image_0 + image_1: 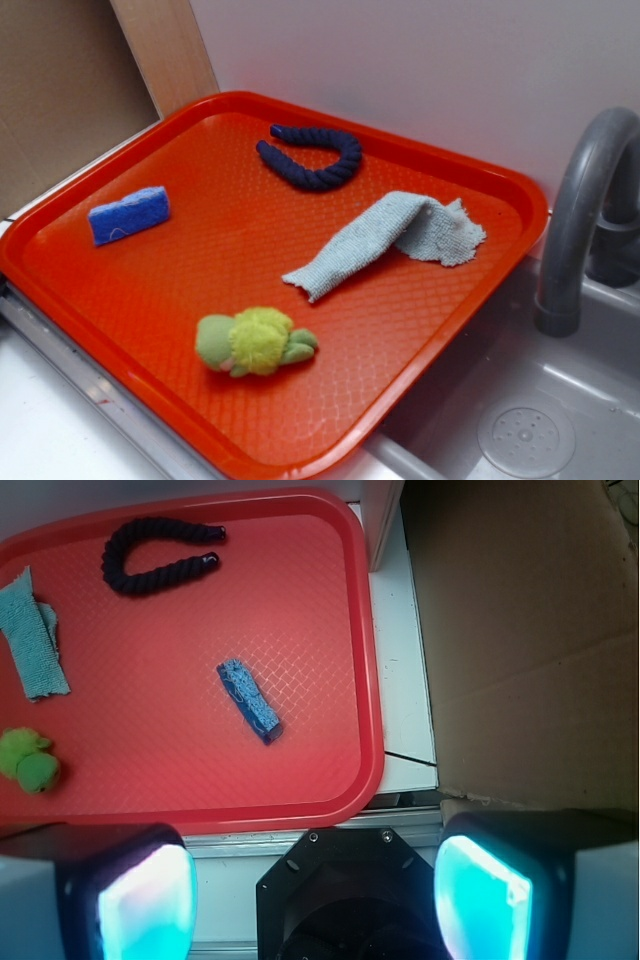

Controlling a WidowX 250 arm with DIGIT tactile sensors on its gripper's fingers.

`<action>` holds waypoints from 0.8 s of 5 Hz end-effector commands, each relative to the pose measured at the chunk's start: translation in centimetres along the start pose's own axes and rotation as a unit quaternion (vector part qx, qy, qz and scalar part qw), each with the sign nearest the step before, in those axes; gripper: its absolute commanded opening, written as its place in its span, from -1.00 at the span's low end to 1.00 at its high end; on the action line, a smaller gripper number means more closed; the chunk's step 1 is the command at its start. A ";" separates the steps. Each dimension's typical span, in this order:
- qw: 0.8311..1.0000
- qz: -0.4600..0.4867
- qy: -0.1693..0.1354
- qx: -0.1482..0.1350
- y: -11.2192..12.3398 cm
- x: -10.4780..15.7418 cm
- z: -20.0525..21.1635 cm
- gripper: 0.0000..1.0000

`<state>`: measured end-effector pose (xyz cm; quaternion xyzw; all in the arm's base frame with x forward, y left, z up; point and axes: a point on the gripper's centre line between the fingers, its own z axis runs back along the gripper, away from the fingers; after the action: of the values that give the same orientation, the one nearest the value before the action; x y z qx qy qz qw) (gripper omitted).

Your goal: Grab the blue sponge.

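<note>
— Reporting on the gripper [315, 885]: how do its jaws stand?

— I see them spread wide apart, holding and touching nothing, off the near edge of the red tray [300, 810].

— The blue sponge [248, 700]?

— Lying alone on the tray, well clear of the navy rope [155, 555]. I read no writing anywhere.
</note>
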<state>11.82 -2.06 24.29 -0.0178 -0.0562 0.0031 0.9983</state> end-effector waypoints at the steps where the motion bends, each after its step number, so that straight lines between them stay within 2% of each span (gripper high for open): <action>1: 1.000 0.000 0.000 0.000 0.0 0.0 0.0 1.00; 2: 0.999 -0.049 -0.010 0.001 -0.7 1.6 -2.6 1.00; 3: 0.990 -0.130 -0.040 -0.028 -2.6 3.2 -6.0 1.00; 4: 0.967 -0.198 -0.050 -0.151 -4.3 3.2 -9.4 1.00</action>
<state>15.82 -6.29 14.44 -0.1510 -0.0891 -0.2047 0.9630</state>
